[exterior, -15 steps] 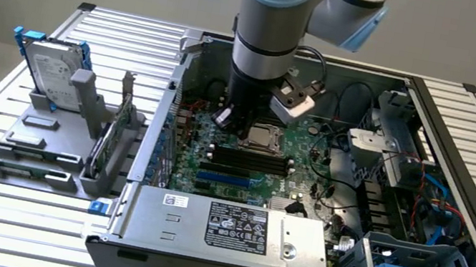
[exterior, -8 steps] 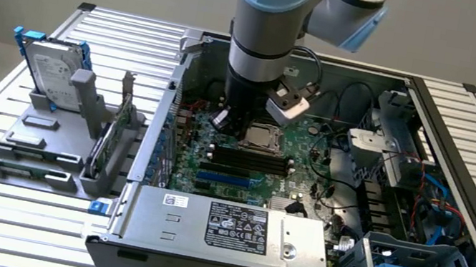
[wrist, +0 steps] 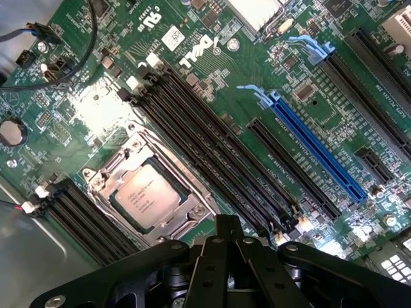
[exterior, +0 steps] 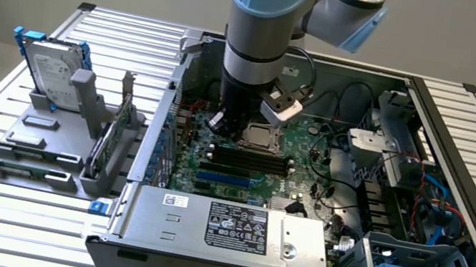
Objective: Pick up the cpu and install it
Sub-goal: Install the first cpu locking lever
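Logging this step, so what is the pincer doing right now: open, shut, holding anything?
Pincer: shut, empty, above the green board; the cpu sits in its socket.

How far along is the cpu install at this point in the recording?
Done, apparently: the cpu sits flat inside the metal-framed socket on the green board. In hand: nothing; the end effector is shut and empty, poised just above the board beside the socket. Left: can't tell whether the socket frame is latched.
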Robot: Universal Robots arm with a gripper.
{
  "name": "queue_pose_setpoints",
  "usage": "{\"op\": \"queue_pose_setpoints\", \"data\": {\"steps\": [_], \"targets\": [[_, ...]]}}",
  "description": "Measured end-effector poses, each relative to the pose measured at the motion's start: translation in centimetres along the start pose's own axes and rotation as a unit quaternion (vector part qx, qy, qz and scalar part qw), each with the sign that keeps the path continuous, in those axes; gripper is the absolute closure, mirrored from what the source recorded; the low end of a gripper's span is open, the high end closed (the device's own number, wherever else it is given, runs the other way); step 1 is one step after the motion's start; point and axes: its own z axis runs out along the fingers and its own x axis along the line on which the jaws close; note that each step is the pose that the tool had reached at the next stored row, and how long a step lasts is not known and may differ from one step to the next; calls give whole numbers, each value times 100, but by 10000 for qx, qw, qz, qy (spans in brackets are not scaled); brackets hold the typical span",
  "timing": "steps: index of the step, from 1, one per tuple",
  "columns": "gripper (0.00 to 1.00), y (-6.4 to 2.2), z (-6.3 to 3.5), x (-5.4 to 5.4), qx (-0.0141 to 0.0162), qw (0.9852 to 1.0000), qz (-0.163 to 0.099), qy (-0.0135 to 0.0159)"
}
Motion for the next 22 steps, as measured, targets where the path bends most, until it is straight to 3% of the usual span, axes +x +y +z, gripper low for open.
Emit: {"op": "queue_pose_setpoints", "data": {"steps": [14,22], "targets": [[89,-58,150,32,-13,10000,-3,10],[89,-77,210,32,-36,10000,-6,12]]}}
